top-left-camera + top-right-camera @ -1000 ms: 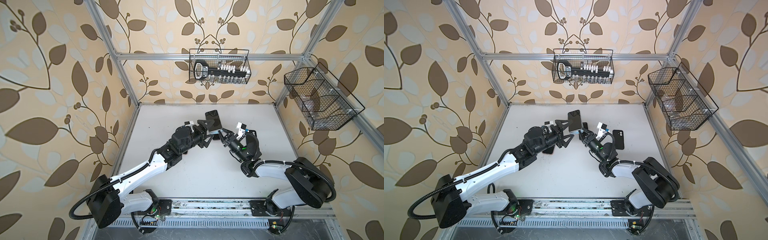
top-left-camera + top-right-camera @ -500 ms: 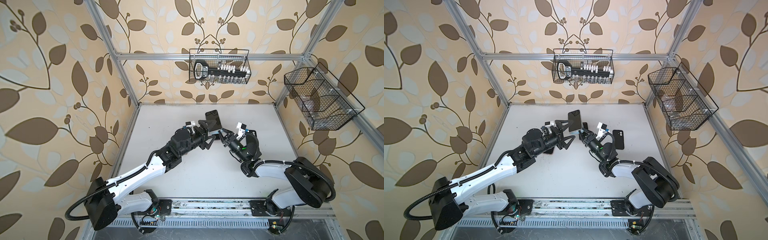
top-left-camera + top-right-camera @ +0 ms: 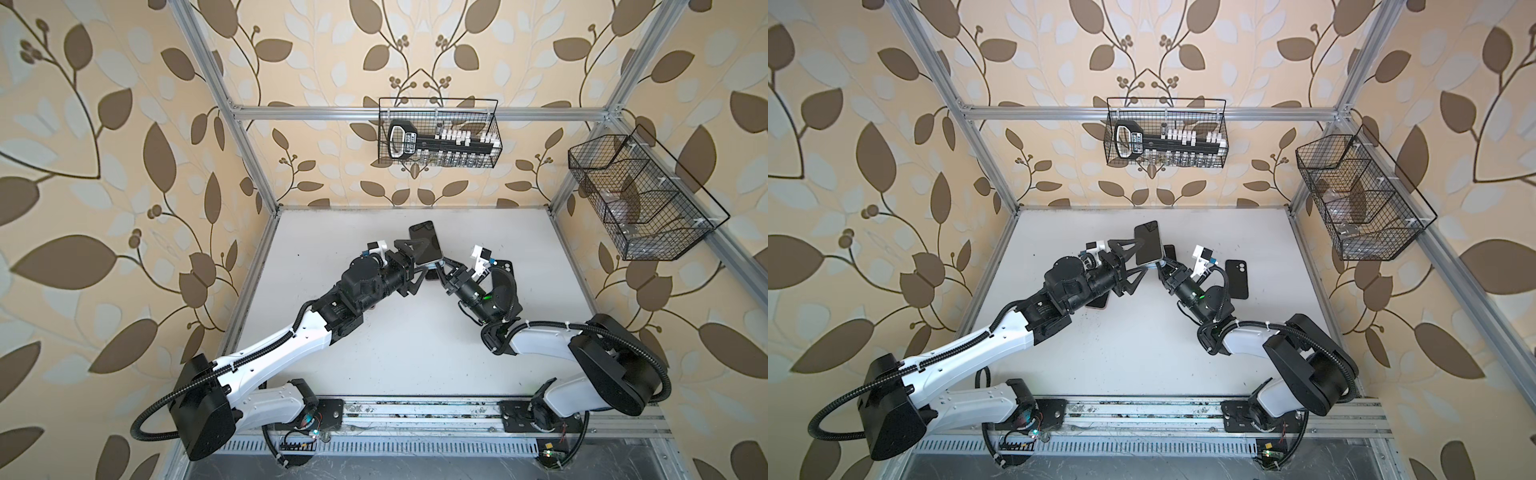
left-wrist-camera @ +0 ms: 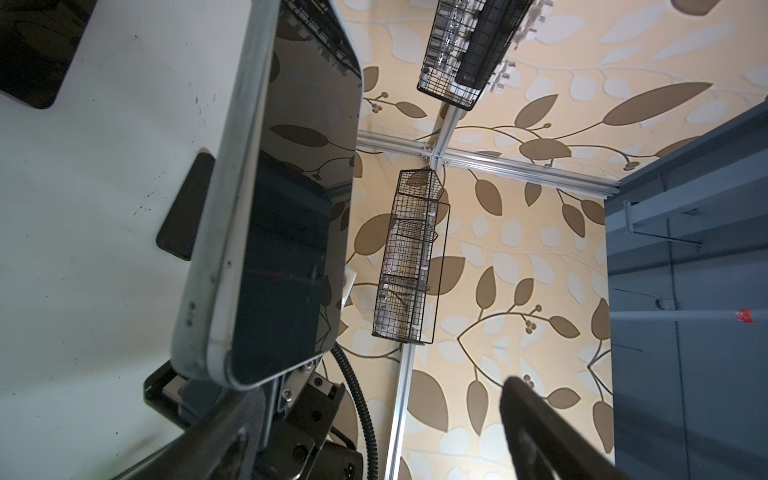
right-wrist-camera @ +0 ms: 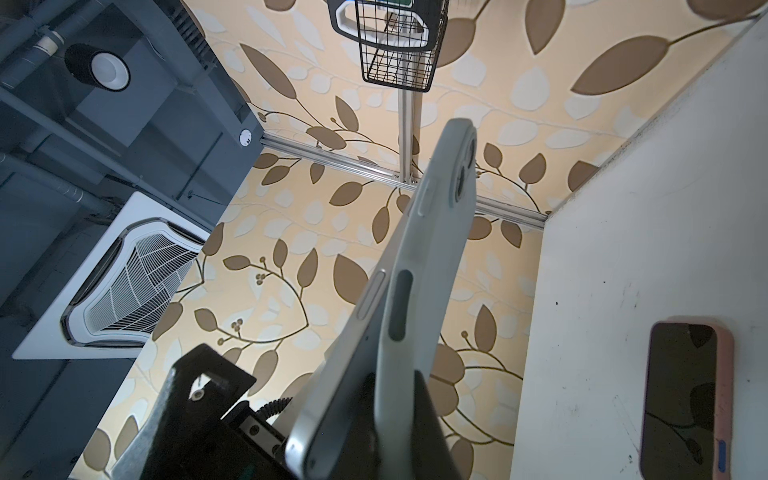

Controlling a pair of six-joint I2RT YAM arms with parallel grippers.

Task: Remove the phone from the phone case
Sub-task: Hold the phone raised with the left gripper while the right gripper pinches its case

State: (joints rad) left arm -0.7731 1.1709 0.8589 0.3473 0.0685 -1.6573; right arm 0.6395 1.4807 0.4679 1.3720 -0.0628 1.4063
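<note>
The phone (image 3: 426, 243) (image 3: 1148, 243) stands tilted above the table's middle, dark screen (image 4: 291, 208) up, in a pale grey-green phone case (image 5: 432, 257) (image 4: 237, 166). At the lower end the phone's silver edge (image 5: 345, 357) has parted from the case. My right gripper (image 3: 436, 268) (image 3: 1160, 266) (image 5: 395, 386) is shut on that lower end of the case. From the left, my left gripper (image 3: 422, 257) (image 3: 1142, 255) (image 4: 378, 395) stands open around the phone's lower part. One of its fingers (image 4: 540, 428) is well clear of the screen, and whether the other finger touches the phone I cannot tell.
A black case (image 3: 1237, 278) lies on the table right of my right gripper. A phone in a pink case (image 5: 685, 399) (image 3: 1098, 301) lies under my left arm. Another dark phone (image 3: 1169, 251) lies behind the held one. Wire baskets hang on the back wall (image 3: 438, 139) and right wall (image 3: 640, 199).
My left arm has edged slightly back to the left, its gripper still open. The right arm and the phone have not moved.
</note>
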